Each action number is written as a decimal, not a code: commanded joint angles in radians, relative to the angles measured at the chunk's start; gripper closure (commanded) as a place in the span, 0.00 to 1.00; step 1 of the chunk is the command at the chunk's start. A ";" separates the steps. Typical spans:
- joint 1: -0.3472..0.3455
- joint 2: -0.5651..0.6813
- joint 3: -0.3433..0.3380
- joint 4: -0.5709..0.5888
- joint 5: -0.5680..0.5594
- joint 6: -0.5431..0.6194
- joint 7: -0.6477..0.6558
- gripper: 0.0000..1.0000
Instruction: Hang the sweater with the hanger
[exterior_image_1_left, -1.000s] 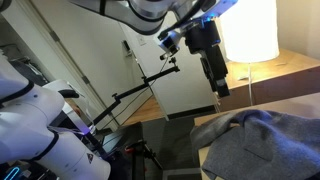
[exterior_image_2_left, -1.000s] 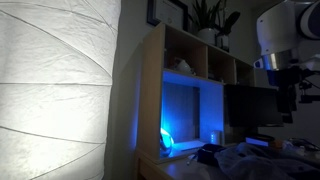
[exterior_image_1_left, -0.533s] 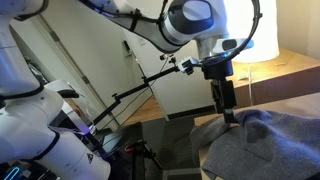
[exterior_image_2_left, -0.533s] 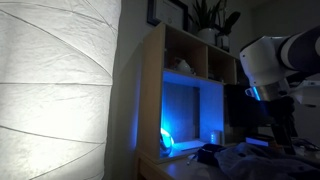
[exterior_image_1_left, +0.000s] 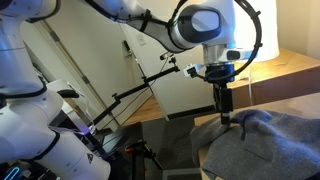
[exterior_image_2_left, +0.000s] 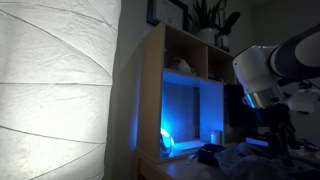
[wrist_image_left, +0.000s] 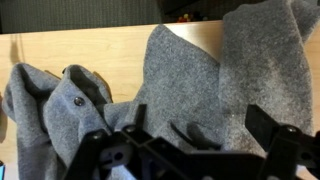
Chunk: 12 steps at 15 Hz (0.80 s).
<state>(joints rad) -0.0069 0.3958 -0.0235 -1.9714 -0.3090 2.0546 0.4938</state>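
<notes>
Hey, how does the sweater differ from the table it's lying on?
Colour: the sweater is grey; the table is light tan wood.
Surface: the sweater is soft and rumpled into folds; the table is flat and smooth.
Pose: the sweater lies heaped on top and covers much of the table, which shows bare only beside it.
Shared: in the wrist view both lie below the open gripper.
</notes>
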 joint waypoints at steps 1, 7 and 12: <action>0.030 0.000 -0.032 0.001 0.013 0.001 -0.010 0.00; -0.006 0.073 -0.034 0.065 0.073 0.042 -0.073 0.00; -0.044 0.224 -0.060 0.193 0.189 0.071 -0.158 0.00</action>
<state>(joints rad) -0.0324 0.5180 -0.0696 -1.8819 -0.1849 2.1243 0.3829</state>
